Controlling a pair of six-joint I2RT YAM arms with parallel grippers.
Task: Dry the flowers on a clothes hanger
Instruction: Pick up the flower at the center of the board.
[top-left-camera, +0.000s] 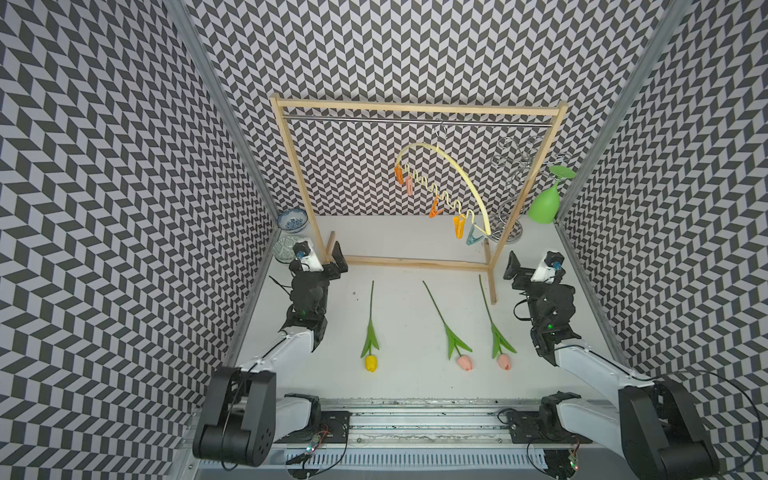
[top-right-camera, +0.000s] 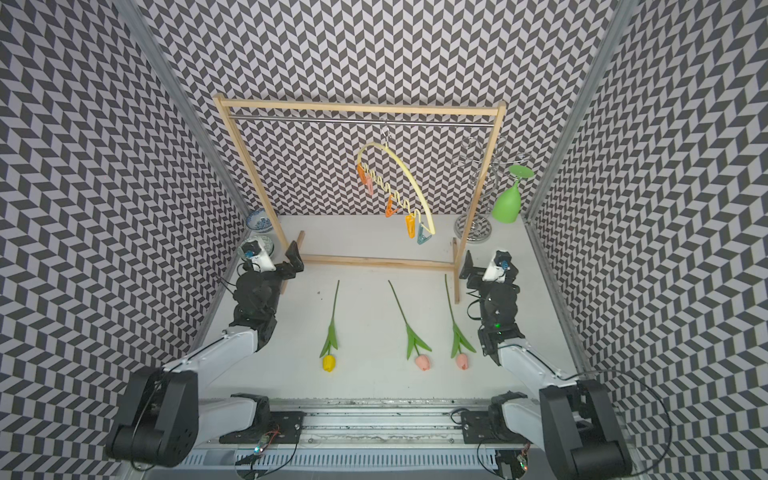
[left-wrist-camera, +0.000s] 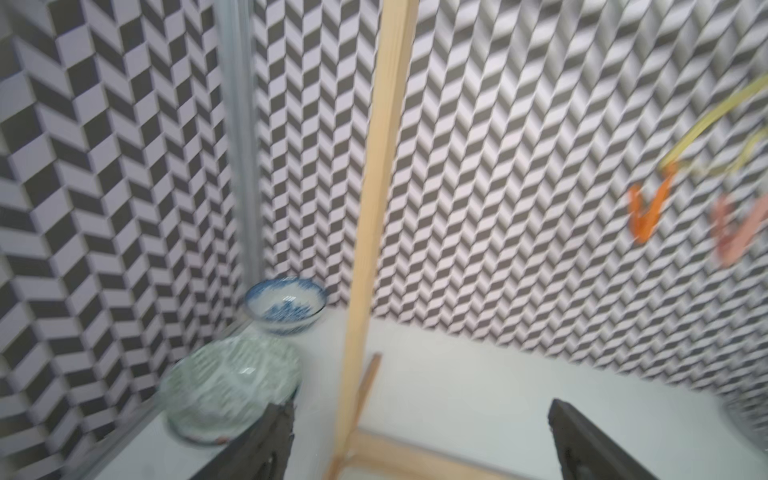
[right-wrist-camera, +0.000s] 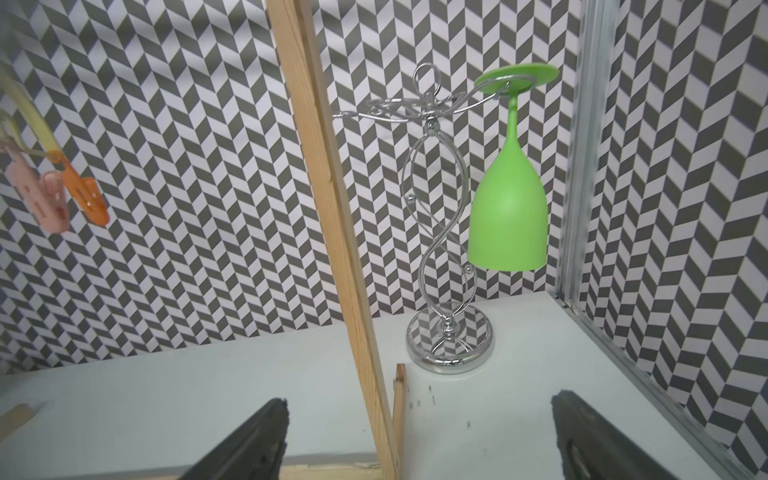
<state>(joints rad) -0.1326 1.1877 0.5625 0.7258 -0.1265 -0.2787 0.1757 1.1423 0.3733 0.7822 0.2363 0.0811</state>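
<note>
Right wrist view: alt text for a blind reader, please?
A green goblet hangs upside down from a silver wire stand, just beyond a wooden rack post. The right gripper is open and empty; pink and orange clothespins hang nearby.

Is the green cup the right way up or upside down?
Upside down. The green cup hangs by its flat foot from the silver wire stand, with its open mouth pointing down.

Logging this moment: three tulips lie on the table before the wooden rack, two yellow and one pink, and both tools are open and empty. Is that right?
No, the colours are swapped: both top views show one yellow tulip and two pink tulips on the table before the wooden rack. The left tool and right tool are open and empty.
</note>
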